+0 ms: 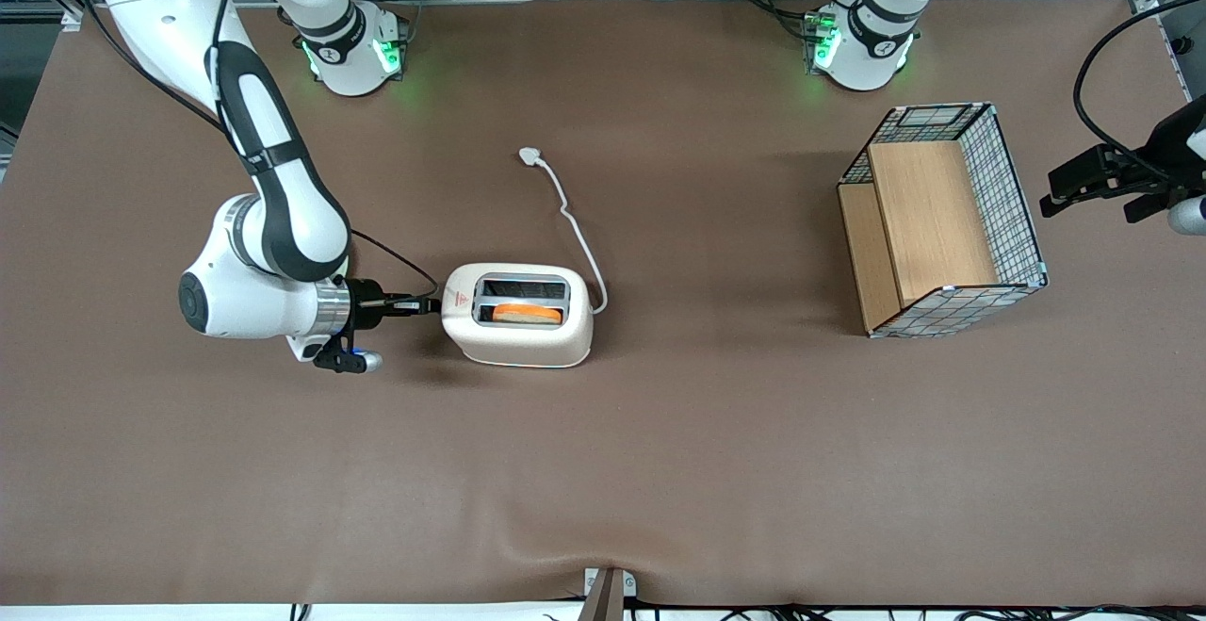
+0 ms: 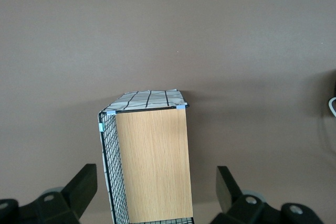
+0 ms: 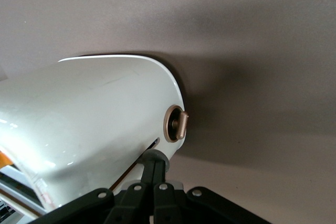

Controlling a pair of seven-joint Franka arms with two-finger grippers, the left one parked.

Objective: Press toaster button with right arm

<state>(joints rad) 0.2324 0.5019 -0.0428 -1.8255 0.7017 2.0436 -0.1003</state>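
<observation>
The cream-white toaster (image 1: 520, 331) stands on the brown table, with an orange-brown slice of toast (image 1: 528, 314) in the slot nearer the front camera. Its white cord (image 1: 577, 231) trails away from the camera. The right arm (image 1: 273, 216) reaches in low, and its gripper (image 1: 426, 304) meets the toaster's narrow end. In the right wrist view the gripper (image 3: 155, 165) is shut, its two fingers side by side, tips against the small grey button (image 3: 157, 153) on the toaster (image 3: 89, 119). A bronze round knob (image 3: 176, 124) sits just beside the button.
A wire-mesh basket with a wooden insert (image 1: 942, 216) lies on its side toward the parked arm's end of the table; it also shows in the left wrist view (image 2: 152, 166). The cord's plug (image 1: 530, 156) lies farther from the camera than the toaster.
</observation>
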